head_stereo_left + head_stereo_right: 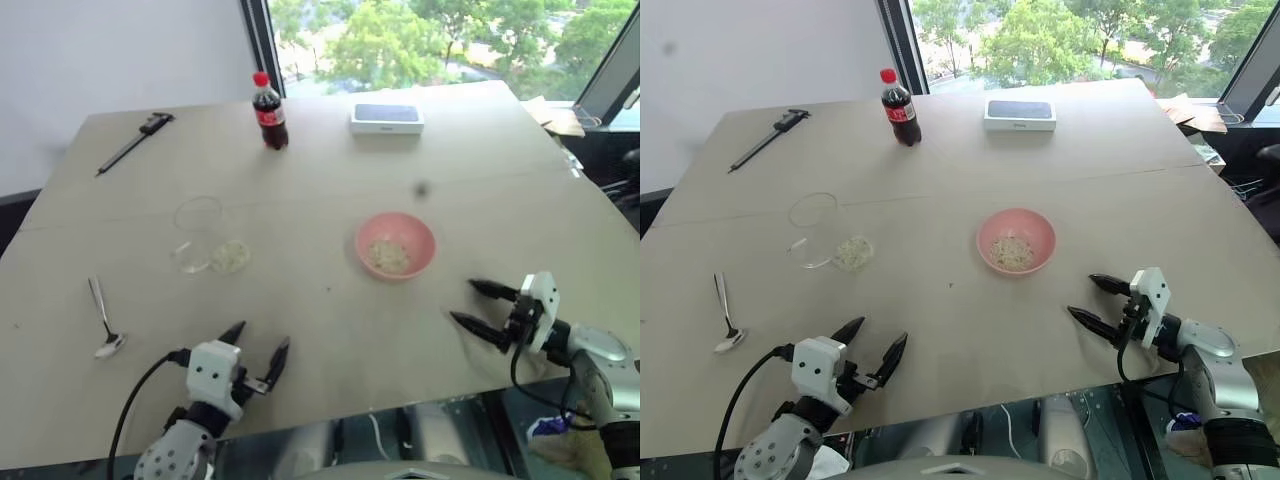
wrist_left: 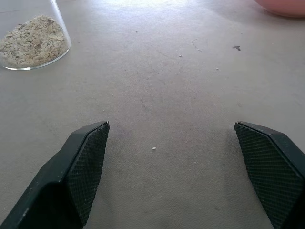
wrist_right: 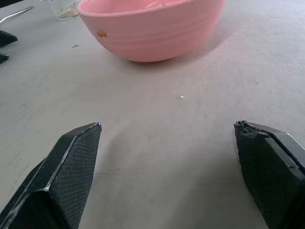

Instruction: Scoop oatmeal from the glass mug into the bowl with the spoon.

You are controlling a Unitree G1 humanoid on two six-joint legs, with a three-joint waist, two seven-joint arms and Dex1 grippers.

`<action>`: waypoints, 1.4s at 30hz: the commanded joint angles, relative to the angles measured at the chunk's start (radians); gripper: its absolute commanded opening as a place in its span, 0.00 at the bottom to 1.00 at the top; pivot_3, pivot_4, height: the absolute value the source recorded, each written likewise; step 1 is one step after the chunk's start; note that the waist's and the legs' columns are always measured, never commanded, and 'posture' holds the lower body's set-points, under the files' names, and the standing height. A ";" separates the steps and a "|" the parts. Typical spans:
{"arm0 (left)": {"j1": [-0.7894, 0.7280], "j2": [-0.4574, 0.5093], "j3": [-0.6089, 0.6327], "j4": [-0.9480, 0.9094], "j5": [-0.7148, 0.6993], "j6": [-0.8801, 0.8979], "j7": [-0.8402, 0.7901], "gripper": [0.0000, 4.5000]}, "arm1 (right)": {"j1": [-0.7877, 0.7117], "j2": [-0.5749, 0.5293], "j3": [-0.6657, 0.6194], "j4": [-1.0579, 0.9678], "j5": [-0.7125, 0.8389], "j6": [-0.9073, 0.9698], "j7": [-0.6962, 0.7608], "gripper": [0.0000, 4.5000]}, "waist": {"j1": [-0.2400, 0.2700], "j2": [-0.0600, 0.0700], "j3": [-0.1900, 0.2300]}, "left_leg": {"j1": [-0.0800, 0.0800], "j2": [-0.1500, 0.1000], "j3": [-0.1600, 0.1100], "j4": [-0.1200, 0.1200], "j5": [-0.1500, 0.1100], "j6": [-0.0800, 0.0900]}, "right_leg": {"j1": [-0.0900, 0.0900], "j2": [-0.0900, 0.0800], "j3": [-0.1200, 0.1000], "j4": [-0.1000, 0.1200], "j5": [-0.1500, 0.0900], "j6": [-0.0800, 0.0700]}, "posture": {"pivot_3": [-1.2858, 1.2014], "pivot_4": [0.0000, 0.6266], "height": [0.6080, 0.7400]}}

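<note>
I see the glass mug [image 1: 207, 240] standing upright left of the bowl [image 1: 395, 245], oatmeal [image 1: 231, 256] in both, the spoon [image 1: 104, 321] flat near the table's [image 1: 330, 190] left edge. My left gripper [image 1: 258, 350] and right gripper [image 1: 472, 303] both gape wide, empty, over the near edge.

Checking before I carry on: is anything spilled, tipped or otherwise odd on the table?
No. The glass mug stands upright, with oatmeal heaped in its bottom. Some oatmeal sits in the bowl. The spoon lies untouched, apart from both.
</note>
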 commanded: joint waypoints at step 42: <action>-0.096 0.035 0.572 -0.337 -0.394 0.489 0.317 0.98 | -0.021 -0.147 0.110 -0.465 0.157 0.181 0.157 1.00 | 0.002 -0.009 0.010 | -0.006 0.001 -0.004 0.000 0.000 -0.001 | -0.003 -0.001 -0.004 -0.004 0.000 0.000 | 0.52 0.24 1.00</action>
